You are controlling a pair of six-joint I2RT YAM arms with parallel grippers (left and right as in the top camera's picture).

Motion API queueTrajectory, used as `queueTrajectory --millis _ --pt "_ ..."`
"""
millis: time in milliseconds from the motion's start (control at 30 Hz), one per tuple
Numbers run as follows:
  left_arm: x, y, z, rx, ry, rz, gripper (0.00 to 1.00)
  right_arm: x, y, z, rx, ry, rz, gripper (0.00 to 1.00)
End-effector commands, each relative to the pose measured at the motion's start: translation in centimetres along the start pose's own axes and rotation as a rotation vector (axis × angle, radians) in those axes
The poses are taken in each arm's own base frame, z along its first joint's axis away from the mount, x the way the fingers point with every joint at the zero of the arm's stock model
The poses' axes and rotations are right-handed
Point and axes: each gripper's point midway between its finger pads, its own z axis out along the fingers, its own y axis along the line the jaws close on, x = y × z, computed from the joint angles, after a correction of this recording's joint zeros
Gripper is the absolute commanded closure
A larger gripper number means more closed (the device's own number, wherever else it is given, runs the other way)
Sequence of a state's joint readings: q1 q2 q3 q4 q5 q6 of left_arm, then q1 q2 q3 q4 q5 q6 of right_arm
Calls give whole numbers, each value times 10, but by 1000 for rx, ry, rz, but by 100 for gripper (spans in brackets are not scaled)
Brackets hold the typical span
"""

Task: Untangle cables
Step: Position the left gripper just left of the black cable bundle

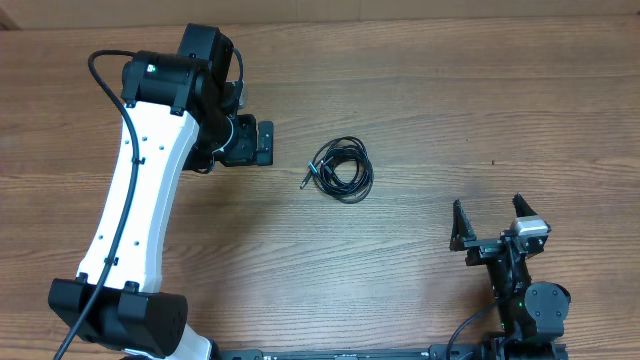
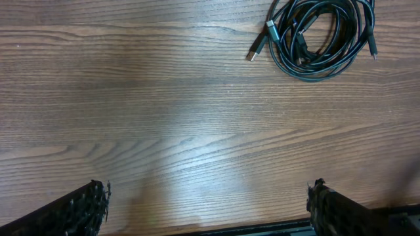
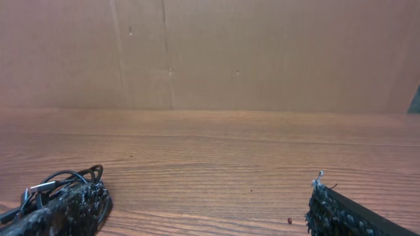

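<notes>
On the brown wood-grain table [image 1: 420,90], the thin black metal-tipped cables [image 1: 340,168] lie coiled tight at the middle, so I risk pinching several loops at once and dragging the whole bundle. My left gripper [image 1: 262,143] hovers near the coil and my right gripper [image 1: 492,222] well apart. Both gape wide, holding and touching nothing.

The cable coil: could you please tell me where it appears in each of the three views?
Overhead: the cable coil lies near the centre of the table.
Left wrist: top right corner.
Right wrist: bottom left corner, partly behind the right gripper.
Shared landmark: the wood-grain table.
</notes>
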State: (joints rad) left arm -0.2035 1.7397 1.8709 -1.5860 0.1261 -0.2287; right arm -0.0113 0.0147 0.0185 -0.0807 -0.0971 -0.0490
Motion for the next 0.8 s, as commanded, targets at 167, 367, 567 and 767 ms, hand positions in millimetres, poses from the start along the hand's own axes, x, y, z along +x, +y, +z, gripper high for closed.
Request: queueTrajectory --millis 167,367,567,767 --pt "1 -1 4 -6 14 27 0 2 1 0 -2 -4 -2 0" --pt "4 0 9 -9 29 14 1 2 1 0 -2 -4 -2 0" --pt "8 3 20 -15 58 10 0 2 1 0 -2 -4 -2 0" --pt "8 3 22 -15 59 10 0 2 1 0 -2 -4 -2 0"
